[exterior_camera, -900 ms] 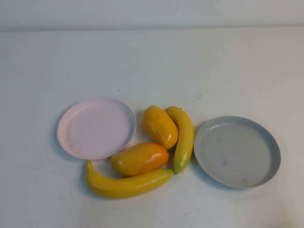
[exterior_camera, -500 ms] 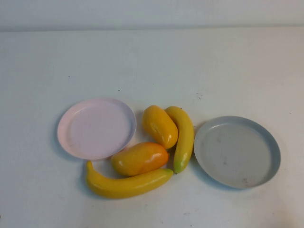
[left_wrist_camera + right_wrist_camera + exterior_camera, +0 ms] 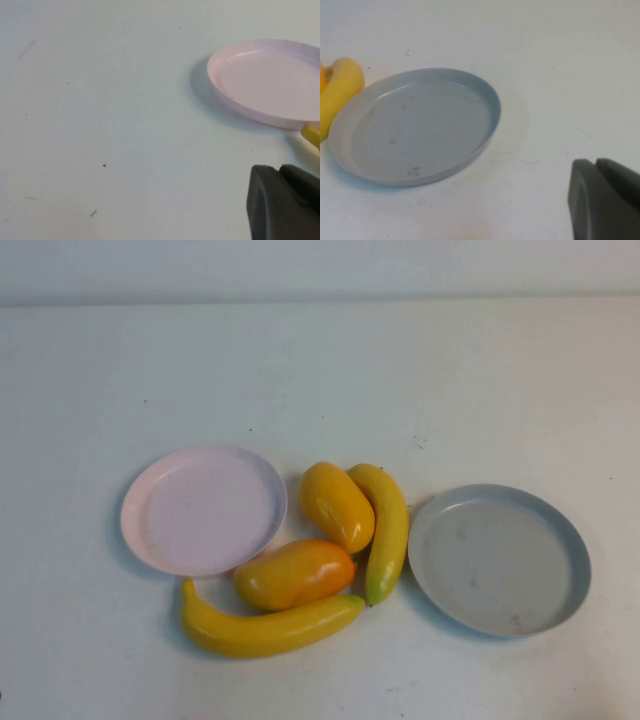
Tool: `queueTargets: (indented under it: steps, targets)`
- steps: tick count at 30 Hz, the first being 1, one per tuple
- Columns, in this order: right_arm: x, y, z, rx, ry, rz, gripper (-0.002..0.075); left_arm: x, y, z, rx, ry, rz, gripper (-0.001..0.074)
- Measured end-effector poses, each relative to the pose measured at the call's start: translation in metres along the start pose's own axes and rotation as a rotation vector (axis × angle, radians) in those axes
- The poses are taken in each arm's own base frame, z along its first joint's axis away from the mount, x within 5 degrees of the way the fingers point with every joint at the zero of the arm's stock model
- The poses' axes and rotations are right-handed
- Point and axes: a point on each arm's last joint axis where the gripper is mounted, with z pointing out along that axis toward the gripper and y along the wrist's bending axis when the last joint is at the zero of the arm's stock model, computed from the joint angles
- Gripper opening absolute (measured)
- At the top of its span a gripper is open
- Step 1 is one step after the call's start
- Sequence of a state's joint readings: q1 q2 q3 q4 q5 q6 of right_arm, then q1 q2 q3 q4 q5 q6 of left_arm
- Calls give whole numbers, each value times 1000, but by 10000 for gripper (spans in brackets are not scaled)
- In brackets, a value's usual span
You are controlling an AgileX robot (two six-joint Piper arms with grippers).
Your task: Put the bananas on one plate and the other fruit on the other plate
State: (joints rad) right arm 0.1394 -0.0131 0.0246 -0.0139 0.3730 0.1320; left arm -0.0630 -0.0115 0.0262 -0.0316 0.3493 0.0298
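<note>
Four fruits huddle mid-counter, nothing sorted yet. One banana [image 3: 384,530] lies lengthwise, its side pressed against the far mango [image 3: 337,505]. The second banana [image 3: 265,625] curves along the near edge of the cluster, right under the near mango [image 3: 294,573], touching it. The grey plate [image 3: 560,530] sits just right of the cluster, bare; the pink plate [image 3: 145,500] just left, bare too.

What's changed in the last second? On the counter [image 3: 320,370], nothing at all: every fruit and both plates lie exactly where they were. So the task looks to be at its very start, all four moves to come.

The left gripper [image 3: 285,202] shows only as a dark edge in its wrist view, hovering low beside the pink plate's rim, with a yellow banana tip peeking in; it's fully closed. The right gripper [image 3: 605,200] likewise hangs near the grey plate, holding nothing visible, also fully closed. Neither arm appears in the high view.

The obstacle, I'd judge, is crowding: each banana touches a mango, so a grab risks nudging its neighbour.
</note>
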Motion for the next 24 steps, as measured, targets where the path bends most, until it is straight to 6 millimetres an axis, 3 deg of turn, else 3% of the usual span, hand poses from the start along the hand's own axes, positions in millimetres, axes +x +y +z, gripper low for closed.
queueTargets:
  steps: [10, 18, 24]
  targets:
    - [0, 0, 0, 0, 0, 0, -15, -1, -2, 0, 28, -10, -93, -1]
    - [0, 0, 0, 0, 0, 0, -16, -18, -6, -2, 122, -172, -570, -1]
    - [0, 0, 0, 0, 0, 0, -16, -27, -1, -4, 111, -291, -618, -1]
